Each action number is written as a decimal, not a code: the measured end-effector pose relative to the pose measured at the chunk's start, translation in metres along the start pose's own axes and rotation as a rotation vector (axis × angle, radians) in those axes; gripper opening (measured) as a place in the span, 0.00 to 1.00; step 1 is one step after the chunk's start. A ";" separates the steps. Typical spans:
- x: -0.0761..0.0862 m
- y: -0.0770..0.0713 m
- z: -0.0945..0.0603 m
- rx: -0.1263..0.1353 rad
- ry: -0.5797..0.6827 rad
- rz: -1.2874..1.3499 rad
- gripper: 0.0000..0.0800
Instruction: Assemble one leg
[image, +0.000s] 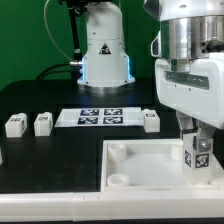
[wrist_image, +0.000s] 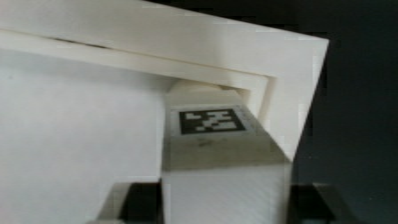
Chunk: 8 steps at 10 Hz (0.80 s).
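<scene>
White leg upright at panel corner, gripper clenched on it; I see 3 spare legs beyond panel.

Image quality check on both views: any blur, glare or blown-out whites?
Exterior view: the claw housing looms large and soft; the marker board tags stay readable. Wrist view: soft overall, the leg tag blurred, the white panel nearly featureless, dark shadow under its raised rim.

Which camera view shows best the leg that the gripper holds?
The wrist view: the leg is large in the middle, its tag sharp, near the panel's corner. The exterior view shows it small, under the gripper, over the panel.
</scene>
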<state>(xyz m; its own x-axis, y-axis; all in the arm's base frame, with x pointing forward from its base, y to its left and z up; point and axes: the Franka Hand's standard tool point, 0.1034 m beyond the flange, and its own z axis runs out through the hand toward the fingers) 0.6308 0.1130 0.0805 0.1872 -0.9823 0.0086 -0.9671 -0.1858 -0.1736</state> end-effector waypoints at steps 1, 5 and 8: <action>0.000 0.000 0.000 0.000 0.000 -0.025 0.46; -0.001 0.000 0.000 0.001 0.002 -0.261 0.78; -0.019 0.001 0.003 0.005 0.007 -0.713 0.81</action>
<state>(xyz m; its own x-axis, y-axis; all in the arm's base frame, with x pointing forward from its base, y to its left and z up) 0.6267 0.1319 0.0778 0.7729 -0.6215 0.1283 -0.6086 -0.7832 -0.1273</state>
